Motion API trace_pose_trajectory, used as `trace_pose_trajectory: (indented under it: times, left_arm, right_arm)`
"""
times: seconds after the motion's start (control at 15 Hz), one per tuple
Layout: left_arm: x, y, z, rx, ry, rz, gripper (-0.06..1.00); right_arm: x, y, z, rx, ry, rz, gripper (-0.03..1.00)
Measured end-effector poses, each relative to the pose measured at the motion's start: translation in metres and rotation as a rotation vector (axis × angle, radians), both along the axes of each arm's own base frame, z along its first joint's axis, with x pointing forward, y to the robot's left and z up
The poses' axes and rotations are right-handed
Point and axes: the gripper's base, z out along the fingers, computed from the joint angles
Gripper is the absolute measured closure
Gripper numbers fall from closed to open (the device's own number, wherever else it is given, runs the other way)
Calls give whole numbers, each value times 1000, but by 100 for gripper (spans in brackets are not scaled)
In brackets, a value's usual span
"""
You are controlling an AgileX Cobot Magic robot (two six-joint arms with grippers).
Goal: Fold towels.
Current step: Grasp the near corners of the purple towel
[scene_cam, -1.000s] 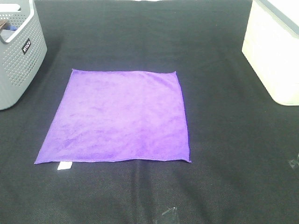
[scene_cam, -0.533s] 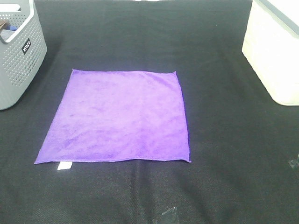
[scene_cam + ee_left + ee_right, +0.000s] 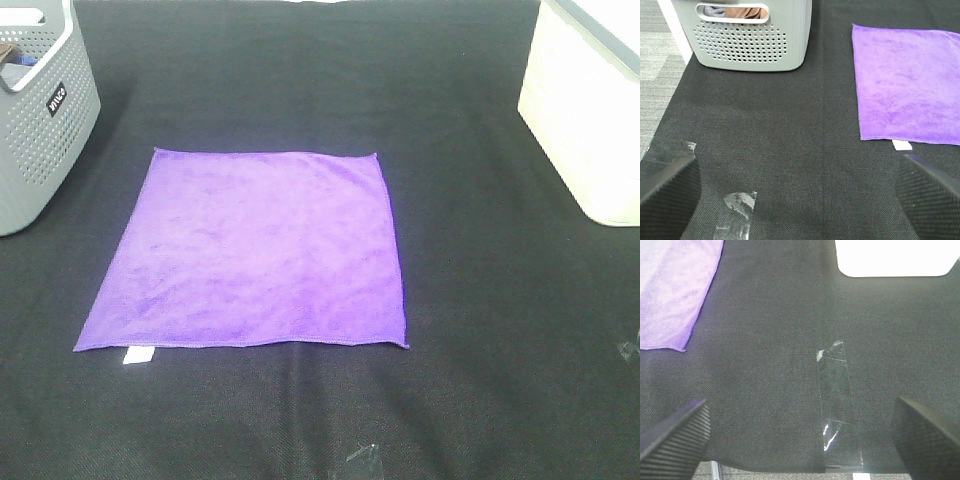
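Observation:
The purple towel (image 3: pixel 255 250) lies flat and spread out as a square on the black table cover, with its small white tag (image 3: pixel 137 355) at the near left corner. It also shows in the left wrist view (image 3: pixel 907 85) and in the right wrist view (image 3: pixel 675 287). Neither arm shows in the exterior high view. My left gripper (image 3: pixel 800 197) is open and empty over bare cover, apart from the towel's tag corner (image 3: pixel 902 145). My right gripper (image 3: pixel 800 440) is open and empty, clear of the towel's near right corner.
A grey perforated basket (image 3: pixel 40 110) with some cloth inside stands at the far left; it also shows in the left wrist view (image 3: pixel 747 35). A white bin (image 3: pixel 590 100) stands at the far right. Clear tape strips (image 3: pixel 835 400) stick to the black cover near its front edge.

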Motion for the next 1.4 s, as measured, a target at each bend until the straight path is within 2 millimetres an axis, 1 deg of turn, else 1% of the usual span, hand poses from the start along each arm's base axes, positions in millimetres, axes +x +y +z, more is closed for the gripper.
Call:
trace_pose_trajectory:
  times: [1.4]
  left_arm:
    - [0, 0, 0, -2, 0, -2, -5]
  right_arm:
    - [0, 0, 0, -14, 0, 8, 4]
